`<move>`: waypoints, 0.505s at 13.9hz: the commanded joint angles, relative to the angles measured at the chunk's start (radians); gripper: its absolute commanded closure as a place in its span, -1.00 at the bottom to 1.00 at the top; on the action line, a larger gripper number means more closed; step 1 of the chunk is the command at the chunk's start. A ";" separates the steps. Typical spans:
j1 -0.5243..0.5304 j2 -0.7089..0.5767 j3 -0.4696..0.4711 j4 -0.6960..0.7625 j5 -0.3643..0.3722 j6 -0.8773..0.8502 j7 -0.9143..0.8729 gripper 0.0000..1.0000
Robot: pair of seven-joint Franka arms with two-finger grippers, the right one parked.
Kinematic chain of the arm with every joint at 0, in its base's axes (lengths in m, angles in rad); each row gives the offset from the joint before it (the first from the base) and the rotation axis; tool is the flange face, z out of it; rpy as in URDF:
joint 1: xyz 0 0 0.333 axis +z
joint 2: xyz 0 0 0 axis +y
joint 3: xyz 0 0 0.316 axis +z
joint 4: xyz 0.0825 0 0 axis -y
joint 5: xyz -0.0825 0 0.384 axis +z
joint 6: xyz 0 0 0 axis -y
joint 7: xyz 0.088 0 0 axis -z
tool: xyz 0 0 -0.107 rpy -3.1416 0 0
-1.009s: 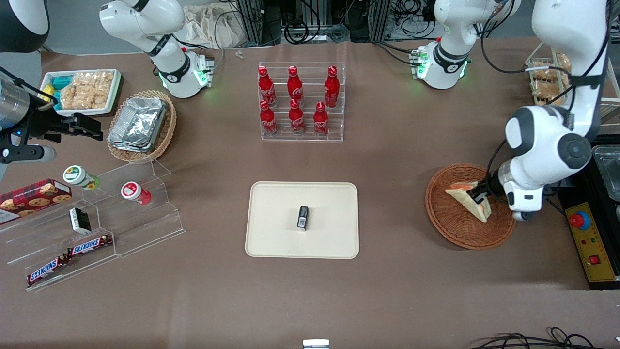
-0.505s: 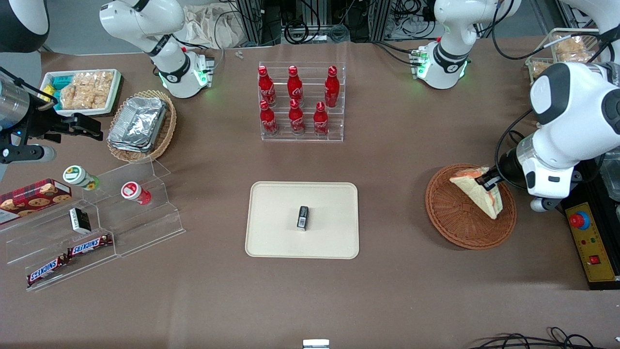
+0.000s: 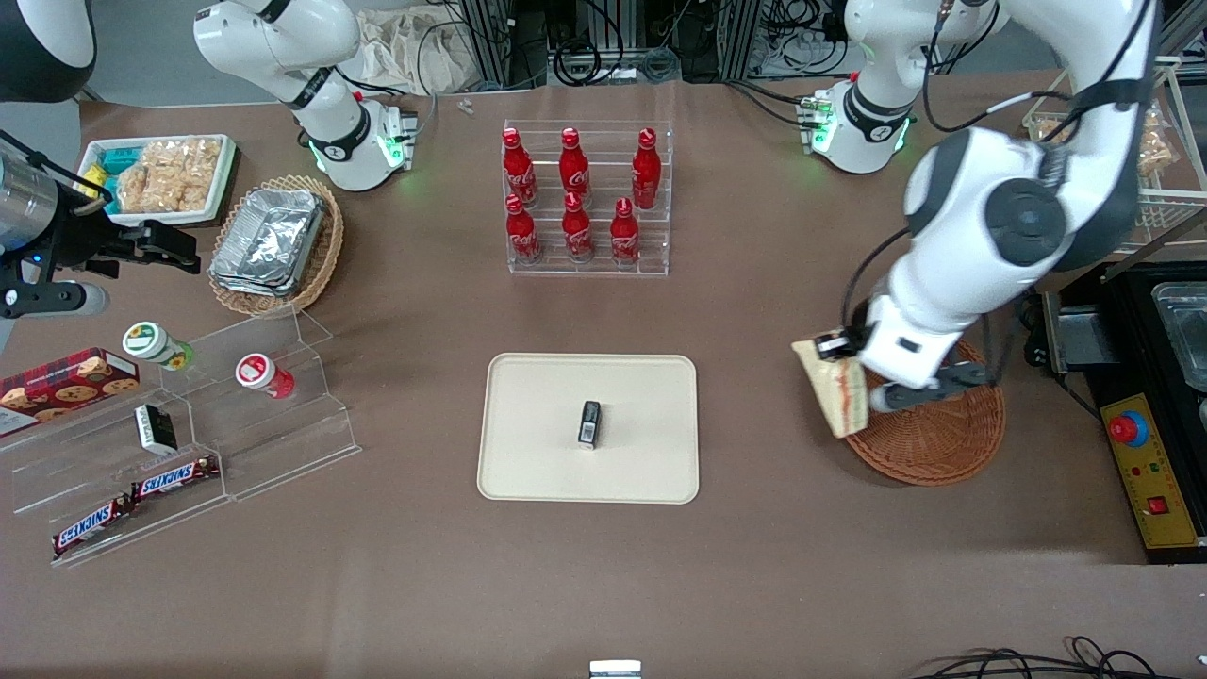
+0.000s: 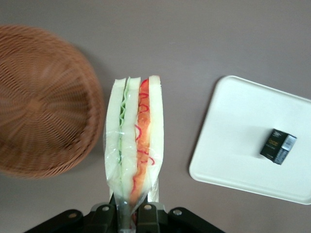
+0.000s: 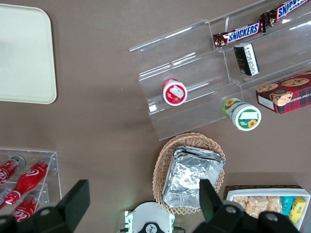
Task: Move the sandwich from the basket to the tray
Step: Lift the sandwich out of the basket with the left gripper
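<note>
The clear-wrapped sandwich (image 3: 835,391) (image 4: 134,138) hangs in the air, pale bread with red and green filling showing along its edge. My left gripper (image 3: 830,345) (image 4: 129,213) is shut on one end of it. It hangs over the rim of the round reddish-brown wicker basket (image 3: 943,438) (image 4: 39,102), on the side nearest the tray, and the basket holds nothing I can see. The cream rectangular tray (image 3: 547,434) (image 4: 238,141) lies at the table's middle with a small black box (image 3: 589,422) (image 4: 278,146) on it.
A clear rack of red bottles (image 3: 585,198) stands farther from the front camera than the tray. Toward the parked arm's end are a clear stepped shelf (image 3: 236,424) with snacks and a tan basket of foil containers (image 3: 273,243). A control box with a red button (image 3: 1136,453) sits beside the basket.
My left gripper lifted the sandwich out of the basket and carried it across the basket to its tray-side rim. The arm swung over with it.
</note>
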 commanded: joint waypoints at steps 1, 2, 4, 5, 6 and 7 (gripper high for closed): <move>-0.101 0.102 0.001 0.079 0.062 0.042 0.016 1.00; -0.135 0.145 0.001 0.105 0.071 0.070 0.013 1.00; -0.201 0.242 0.002 0.168 0.093 0.086 0.003 1.00; -0.229 0.295 0.004 0.210 0.116 0.093 -0.003 1.00; -0.253 0.344 0.006 0.239 0.130 0.105 -0.008 1.00; -0.279 0.384 0.012 0.265 0.148 0.115 -0.019 1.00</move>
